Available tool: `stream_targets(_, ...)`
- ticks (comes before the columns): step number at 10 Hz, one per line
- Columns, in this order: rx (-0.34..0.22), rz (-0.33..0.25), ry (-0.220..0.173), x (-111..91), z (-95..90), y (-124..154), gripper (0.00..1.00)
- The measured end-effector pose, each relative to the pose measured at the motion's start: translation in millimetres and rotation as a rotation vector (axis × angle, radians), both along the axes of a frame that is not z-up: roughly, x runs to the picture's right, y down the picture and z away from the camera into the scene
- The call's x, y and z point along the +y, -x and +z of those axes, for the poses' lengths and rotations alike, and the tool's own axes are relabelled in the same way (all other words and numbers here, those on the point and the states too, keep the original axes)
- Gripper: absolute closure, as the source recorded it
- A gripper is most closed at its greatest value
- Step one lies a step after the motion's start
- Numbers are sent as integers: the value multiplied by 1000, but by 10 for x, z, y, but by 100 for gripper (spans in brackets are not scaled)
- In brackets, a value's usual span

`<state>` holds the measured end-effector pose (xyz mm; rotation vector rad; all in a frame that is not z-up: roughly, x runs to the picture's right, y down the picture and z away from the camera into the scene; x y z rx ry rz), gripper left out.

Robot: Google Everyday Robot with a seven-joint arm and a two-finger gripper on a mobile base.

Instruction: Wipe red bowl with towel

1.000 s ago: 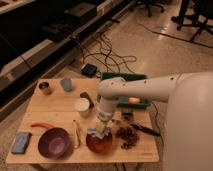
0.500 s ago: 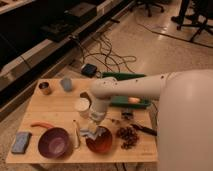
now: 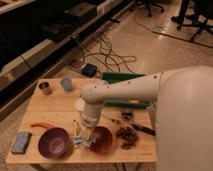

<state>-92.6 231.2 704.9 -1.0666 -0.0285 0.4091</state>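
The red bowl (image 3: 103, 140) sits on the wooden table (image 3: 55, 110) near its front edge, right of a purple bowl (image 3: 54, 143). My gripper (image 3: 85, 135) reaches down from the white arm (image 3: 125, 92) and is at the red bowl's left rim, between the two bowls. It is shut on a pale crumpled towel (image 3: 81, 140) that hangs at the bowl's left edge. The arm hides part of the table behind the bowl.
A metal cup (image 3: 45, 88) and a grey cup (image 3: 66, 83) stand at the back left. An orange-red strip (image 3: 41, 125) and a blue sponge (image 3: 21, 142) lie at the front left. A dark cluster (image 3: 127, 136) lies right of the red bowl, with a green tray (image 3: 122, 77) behind.
My gripper with the towel has moved left, from over the middle of the red bowl to its left rim. The arm has swung left with it.
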Motion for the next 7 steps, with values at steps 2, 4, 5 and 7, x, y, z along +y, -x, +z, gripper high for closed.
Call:
stream_targets(2,12,7,22,181,-105,-147,100)
stream_targets(4,30,19,55,408,-155,-317,100)
stream_targets(5,35,27,69,513,-153,-351,100)
stream_targets(7,59,43,91,649,-133,-452,100)
